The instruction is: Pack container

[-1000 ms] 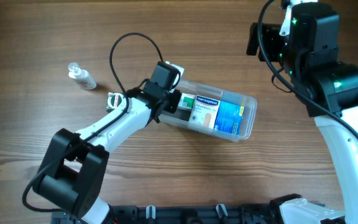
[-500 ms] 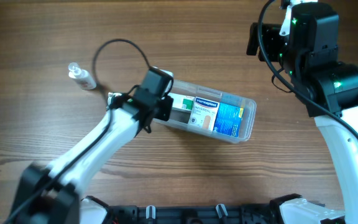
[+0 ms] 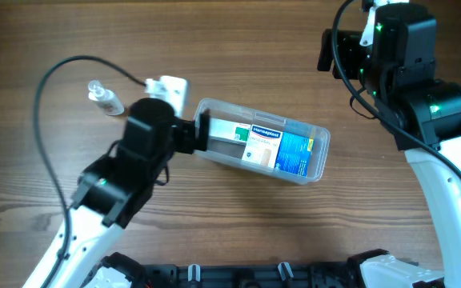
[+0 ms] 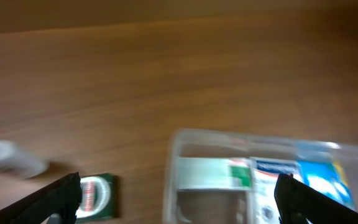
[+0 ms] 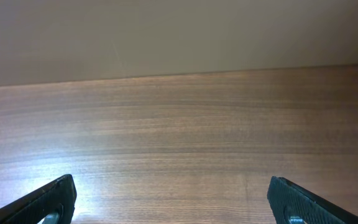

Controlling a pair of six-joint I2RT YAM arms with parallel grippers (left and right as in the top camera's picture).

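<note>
Just ahead of the spread left tool (image 4: 178, 186), the container (image 4: 229, 134).

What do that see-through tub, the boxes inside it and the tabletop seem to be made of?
The tub looks like clear, glossy plastic: the boxes show through its walls. The boxes look like printed cardboard, flat-faced and sharp-edged. The tabletop looks like matte brown wood with straight grain, though it could be wood-look laminate.

Small clear bottle (image 3: 105, 98), green box (image 4: 97, 196), wooden table (image 3: 238, 48)
</note>
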